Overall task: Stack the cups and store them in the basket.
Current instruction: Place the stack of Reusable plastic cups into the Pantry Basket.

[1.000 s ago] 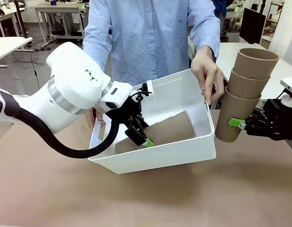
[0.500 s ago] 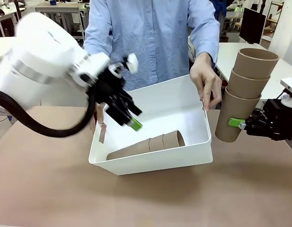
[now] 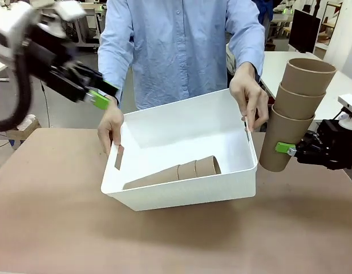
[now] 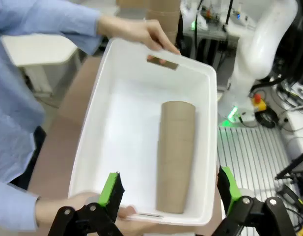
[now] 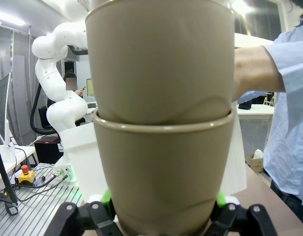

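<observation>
Judging by their thin paper walls, the cups are light and easily crushed, best pinched low on the outer cup. The right gripper [image 3: 285, 149] is clamped on the bottom cup of an upright stack of three [image 3: 297, 113], just beside the basket [image 3: 181, 197]. The left gripper [image 3: 99, 96] hangs empty and wide open up to the left of the basket. Three nested cups [image 3: 174, 173] lie inside the basket, which a person holds tilted above the tabletop [image 3: 56, 228].

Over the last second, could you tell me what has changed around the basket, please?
The left gripper came up out of the basket, leaving a stack of three cups lying inside, and withdrew up to the left, jaws open. The right gripper kept holding its upright stack. The person's hands kept hold of the basket's rim.
</observation>
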